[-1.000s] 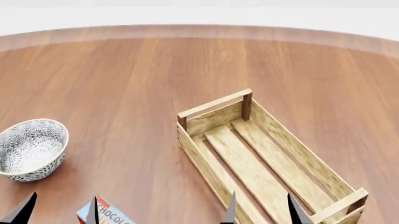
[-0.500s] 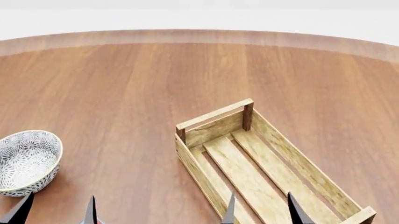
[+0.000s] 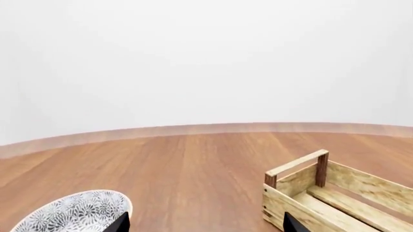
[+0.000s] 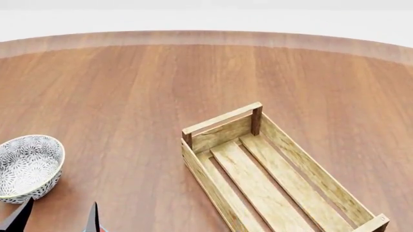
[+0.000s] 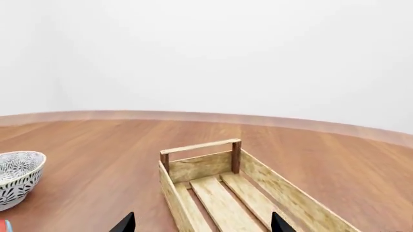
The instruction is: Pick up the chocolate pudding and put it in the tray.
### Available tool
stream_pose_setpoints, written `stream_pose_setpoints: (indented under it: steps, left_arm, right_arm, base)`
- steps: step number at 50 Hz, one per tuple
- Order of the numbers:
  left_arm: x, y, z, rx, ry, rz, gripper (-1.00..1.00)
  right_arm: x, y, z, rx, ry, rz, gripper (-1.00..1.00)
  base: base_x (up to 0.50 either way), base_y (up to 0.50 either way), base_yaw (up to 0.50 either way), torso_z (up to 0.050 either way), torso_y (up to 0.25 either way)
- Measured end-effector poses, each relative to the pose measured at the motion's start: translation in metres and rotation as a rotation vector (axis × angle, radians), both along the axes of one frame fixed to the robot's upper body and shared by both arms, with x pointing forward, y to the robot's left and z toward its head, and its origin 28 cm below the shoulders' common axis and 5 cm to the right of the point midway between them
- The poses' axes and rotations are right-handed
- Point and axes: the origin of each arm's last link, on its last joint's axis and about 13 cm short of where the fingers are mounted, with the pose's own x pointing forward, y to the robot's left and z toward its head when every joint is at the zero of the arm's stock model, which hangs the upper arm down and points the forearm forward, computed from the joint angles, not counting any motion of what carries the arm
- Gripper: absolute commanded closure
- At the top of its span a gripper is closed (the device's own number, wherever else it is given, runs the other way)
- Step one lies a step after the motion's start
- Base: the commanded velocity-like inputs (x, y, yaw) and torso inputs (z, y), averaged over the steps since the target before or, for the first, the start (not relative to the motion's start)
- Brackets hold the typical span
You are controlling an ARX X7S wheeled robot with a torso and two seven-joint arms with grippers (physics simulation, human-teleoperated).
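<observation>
The chocolate pudding is almost out of view. Only a red and blue corner shows at the edge of the right wrist view, and a red speck shows by my left fingertips in the head view. The tray is a light-wood slatted crate with nothing in it, lying at centre right on the table. It also shows in the left wrist view and the right wrist view. My left gripper is open and empty, low at the near left. My right gripper is open and empty before the tray's near end.
A round grey-white patterned bowl stands at the left, just beyond my left gripper, and shows in both wrist views. The round wooden table stretches far beyond the tray to a curved edge.
Over the last second the head view tilted up, so the carton slid below its bottom edge. In the last half second my right fingertips dropped out of the head view. The left fingertips stayed put.
</observation>
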Motion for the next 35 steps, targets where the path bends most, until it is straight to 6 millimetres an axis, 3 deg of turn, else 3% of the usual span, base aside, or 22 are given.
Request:
stream_pose_setpoints:
  steps: [35]
  left_arm:
    - [0.001,-0.001,-0.002,0.003,0.001,0.002,-1.00]
  right_arm:
    - [-0.064,0.002,-0.004,-0.066,0.019,0.156,-1.00]
  base:
    - [0.00,0.00,0.00,0.000,0.000]
